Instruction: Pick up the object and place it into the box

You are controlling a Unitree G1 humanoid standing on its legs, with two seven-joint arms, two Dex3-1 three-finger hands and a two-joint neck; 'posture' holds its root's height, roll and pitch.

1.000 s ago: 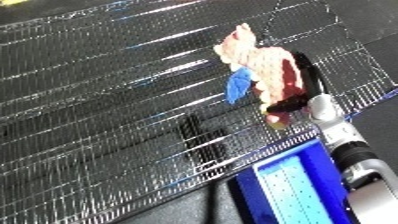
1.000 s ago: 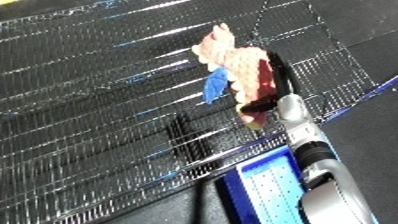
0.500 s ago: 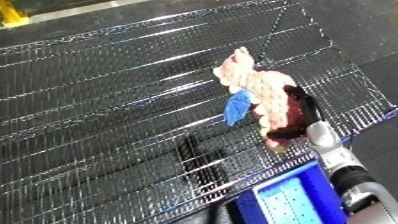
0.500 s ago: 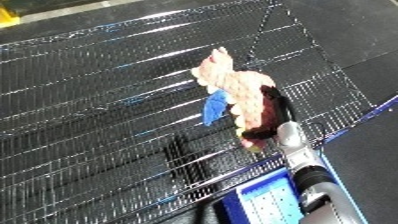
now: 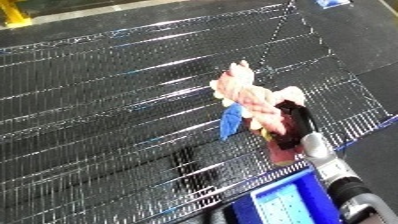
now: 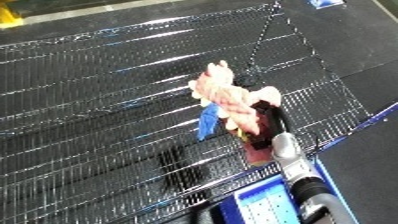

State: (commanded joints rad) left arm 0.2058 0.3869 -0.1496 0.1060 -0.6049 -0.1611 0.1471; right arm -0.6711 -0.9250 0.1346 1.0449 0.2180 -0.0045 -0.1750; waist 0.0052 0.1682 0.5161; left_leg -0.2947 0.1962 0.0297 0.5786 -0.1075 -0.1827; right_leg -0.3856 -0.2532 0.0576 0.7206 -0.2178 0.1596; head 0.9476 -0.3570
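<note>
Right hand (image 5: 291,127) has its fingers curled round the pink plush toy (image 5: 251,96), over the wire mesh bin (image 5: 107,100), toward four o'clock.

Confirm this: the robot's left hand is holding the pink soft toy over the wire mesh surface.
Wrong hand. It is the right robot hand that grips the pink soft toy over the wire mesh surface; the left eye view shows its forearm coming in from the lower right. No left hand shows.
</note>
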